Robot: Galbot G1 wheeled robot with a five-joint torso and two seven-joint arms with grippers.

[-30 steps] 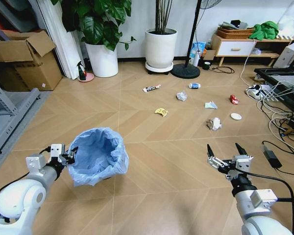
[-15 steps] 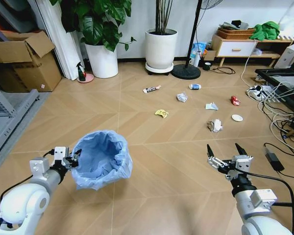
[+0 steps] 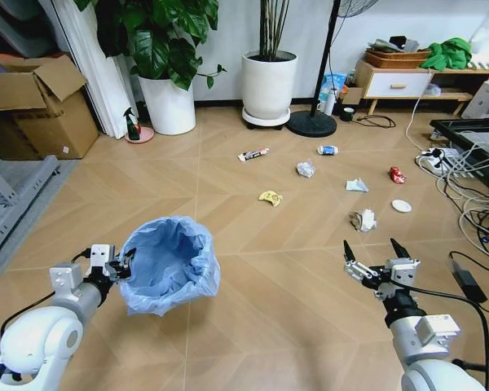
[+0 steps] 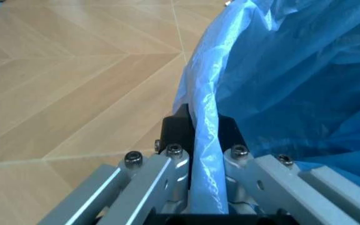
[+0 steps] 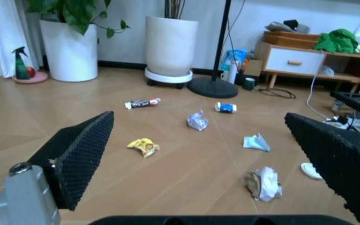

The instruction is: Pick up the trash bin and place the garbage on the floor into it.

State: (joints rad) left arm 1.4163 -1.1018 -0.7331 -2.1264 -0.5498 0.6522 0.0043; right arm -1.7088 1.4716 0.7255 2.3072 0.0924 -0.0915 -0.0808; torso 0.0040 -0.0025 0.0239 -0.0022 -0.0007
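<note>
At the left, the left gripper was clamped on the rim of the trash bin, one bin lined with a light-blue bag, carried tilted over the floor. In the left wrist view the two fingers pinched the bag-covered rim between them.

Farther out, eight pieces of garbage lay scattered on the floor, each apart from the others: one tube-shaped wrapper, one yellow peel scrap, one crumpled wad, one blue-white can, one pale folded scrap that could be paper or film, one larger crumpled paper wad, one red crushed wrapper and one white disc.

At the right, the right gripper was held high with its two fingers spread wide and nothing between them, the larger wad just beyond it. Its wrist view looked between both black pads toward the litter
</note>
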